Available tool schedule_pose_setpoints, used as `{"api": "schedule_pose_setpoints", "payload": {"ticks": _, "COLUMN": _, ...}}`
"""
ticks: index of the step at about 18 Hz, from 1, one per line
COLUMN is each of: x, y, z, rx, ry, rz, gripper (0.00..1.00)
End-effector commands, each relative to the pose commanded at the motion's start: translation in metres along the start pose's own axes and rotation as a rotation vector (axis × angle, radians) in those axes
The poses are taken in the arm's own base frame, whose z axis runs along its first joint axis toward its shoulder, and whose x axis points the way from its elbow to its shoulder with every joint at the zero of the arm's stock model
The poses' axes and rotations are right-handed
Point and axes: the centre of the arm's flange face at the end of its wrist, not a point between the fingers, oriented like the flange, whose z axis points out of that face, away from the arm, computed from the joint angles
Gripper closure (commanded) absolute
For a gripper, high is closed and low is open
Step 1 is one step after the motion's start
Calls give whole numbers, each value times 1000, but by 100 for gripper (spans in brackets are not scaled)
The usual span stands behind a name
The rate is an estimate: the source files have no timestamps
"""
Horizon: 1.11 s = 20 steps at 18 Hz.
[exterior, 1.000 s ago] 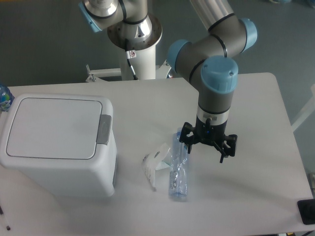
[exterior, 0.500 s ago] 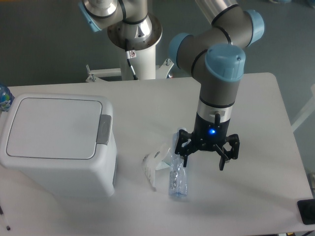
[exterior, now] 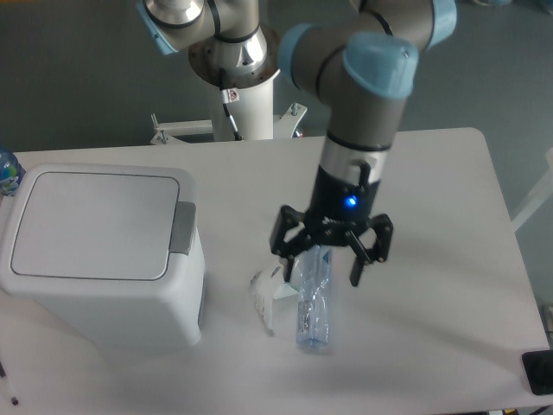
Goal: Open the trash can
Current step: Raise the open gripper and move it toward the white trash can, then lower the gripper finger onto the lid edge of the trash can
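Shifting left since a second ago — tool (exterior: 331,256), fingers spread, empty, now over the bottle (exterior: 314,303); trash can (exterior: 99,255) lid closed.

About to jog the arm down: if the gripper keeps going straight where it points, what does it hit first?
Most likely the bare table top, nearer the camera than the plastic bottle, not the trash can off to the side. Depth is uncertain from one view.
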Motion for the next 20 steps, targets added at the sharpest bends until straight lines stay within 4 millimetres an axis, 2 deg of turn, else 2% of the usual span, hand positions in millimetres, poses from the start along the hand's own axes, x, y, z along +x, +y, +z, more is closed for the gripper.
{"api": "schedule_pose_setpoints", "payload": {"ticks": 1, "x": 13, "y": 8, "z": -8, "rx": 9, "ry": 11, "rz": 1, "gripper": 0}}
{"api": "schedule_pose_setpoints", "payload": {"ticks": 2, "x": 24, "y": 16, "z": -9, "rx": 3, "ry": 19, "rz": 5, "gripper": 0}}
{"api": "schedule_pose_setpoints", "payload": {"ticks": 4, "x": 56, "y": 22, "z": 2, "rx": -17, "ry": 42, "rz": 15, "gripper": 0}}
{"api": "schedule_pose_setpoints", "payload": {"ticks": 7, "x": 58, "y": 30, "z": 14, "rx": -43, "ry": 50, "rz": -21, "gripper": 0}}
{"api": "schedule_pose_setpoints", "payload": {"ticks": 14, "x": 50, "y": 28, "z": 34, "rx": -61, "ry": 56, "rz": -14, "gripper": 0}}
{"api": "schedule_pose_setpoints", "payload": {"ticks": 20, "x": 47, "y": 26, "z": 41, "rx": -53, "ry": 53, "rz": -13, "gripper": 0}}
